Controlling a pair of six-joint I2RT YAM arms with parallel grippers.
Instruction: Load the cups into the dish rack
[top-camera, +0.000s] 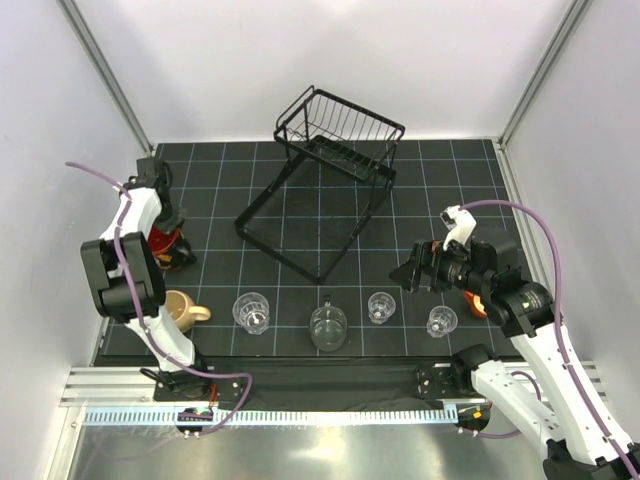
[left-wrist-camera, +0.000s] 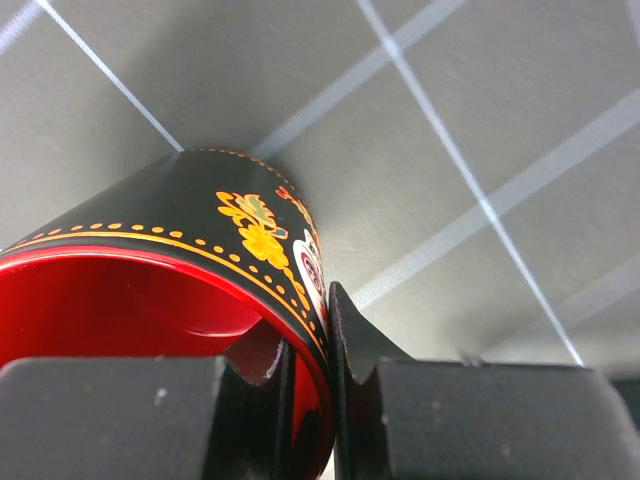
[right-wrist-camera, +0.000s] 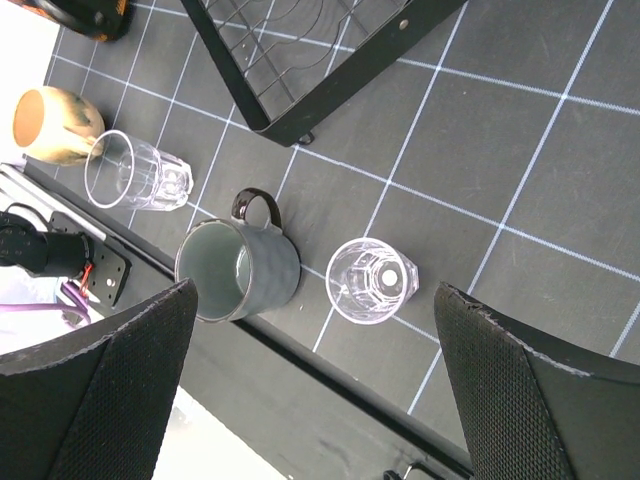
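Slippage is the main worry here: the left fingers are clenched on the rim of the black-and-red lacquered cup, one finger inside the red bowl and one outside on the glossy painted wall, so the hold is a narrow pinch on a single side. I judge that the cup could swing or slide out once carried; whether its base rests on the surface cannot be told. The cup is at the left edge, well apart from the dish rack, whose flat lower frame lies on the near side, so a low carry could catch a bar. The right fingers are spread wide and hold nothing, hovering above the grey mug and a clear tumbler that stand just beside each other, so a descent on either might knock its neighbour. The beige mug and another tumbler stand in the same near row.
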